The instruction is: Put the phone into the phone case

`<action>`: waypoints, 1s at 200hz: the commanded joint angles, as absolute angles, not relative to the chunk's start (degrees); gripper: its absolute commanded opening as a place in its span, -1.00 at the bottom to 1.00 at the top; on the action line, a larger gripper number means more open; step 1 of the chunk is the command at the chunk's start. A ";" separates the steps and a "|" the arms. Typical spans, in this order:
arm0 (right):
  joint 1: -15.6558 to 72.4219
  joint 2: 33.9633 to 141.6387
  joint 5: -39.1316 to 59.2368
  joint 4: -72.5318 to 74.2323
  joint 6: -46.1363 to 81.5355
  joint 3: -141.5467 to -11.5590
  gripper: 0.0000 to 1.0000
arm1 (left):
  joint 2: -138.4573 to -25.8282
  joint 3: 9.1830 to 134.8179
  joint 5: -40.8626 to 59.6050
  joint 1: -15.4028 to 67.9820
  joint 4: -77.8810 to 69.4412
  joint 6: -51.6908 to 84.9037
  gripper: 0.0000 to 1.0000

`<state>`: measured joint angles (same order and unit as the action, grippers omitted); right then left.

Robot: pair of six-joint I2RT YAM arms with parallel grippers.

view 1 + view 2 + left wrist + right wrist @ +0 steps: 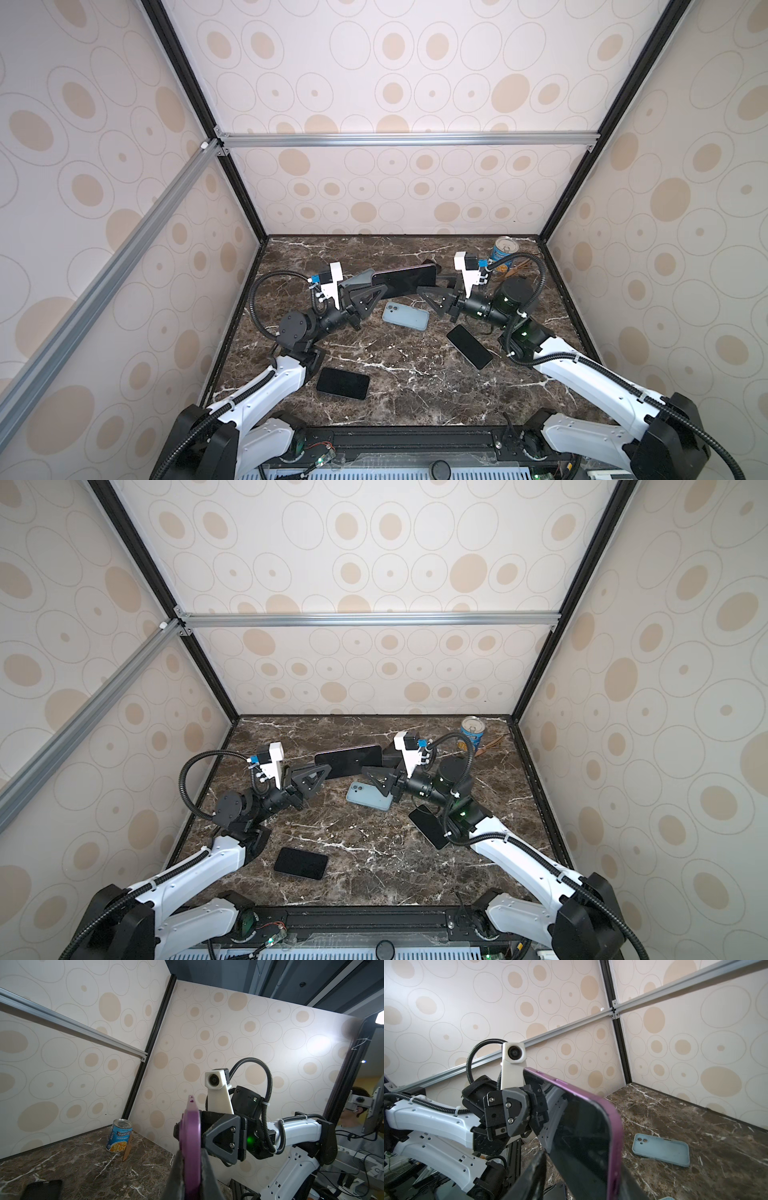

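Left end effector point(368, 289) clamps the phone point(409, 276), hiding its end.

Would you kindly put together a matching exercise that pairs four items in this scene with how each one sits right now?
Things:
1. purple-edged, dark-screened phone
2. light blue phone case
3. blue-labelled soup can
4. thin brown wooden stick

States:
A. lying beside the can
B. lying flat on the marble table
C. held up in the air
D. standing upright near the far right corner

Pairs: 1-C, 2-B, 3-D, 4-A
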<state>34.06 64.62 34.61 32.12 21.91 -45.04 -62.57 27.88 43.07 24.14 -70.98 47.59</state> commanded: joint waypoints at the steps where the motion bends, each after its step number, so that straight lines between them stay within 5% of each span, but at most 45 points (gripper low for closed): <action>1: 34.08 64.64 39.77 35.33 22.26 -46.94 -0.34 | -62.23 29.79 45.07 23.73 -76.16 50.29 -1.00; 44: 34.10 64.12 44.62 38.00 24.36 -47.46 -0.68 | -61.18 30.42 46.15 23.80 -74.58 49.93 -1.00; 62: 34.07 63.36 43.26 36.53 24.57 -47.12 -0.35 | -61.08 30.93 46.92 23.82 -73.61 49.79 -1.00; 74: 34.04 63.02 42.98 36.26 24.42 -46.88 -0.34 | -61.01 30.93 47.12 23.82 -73.83 49.75 -1.00; 138: 34.08 63.63 42.70 36.61 24.96 -46.69 -1.00 | -61.84 31.29 47.99 23.82 -73.48 50.06 -1.00; 200: 34.07 63.15 41.51 36.74 24.77 -45.86 -1.00 | -61.59 31.09 47.74 23.81 -73.48 49.55 -1.00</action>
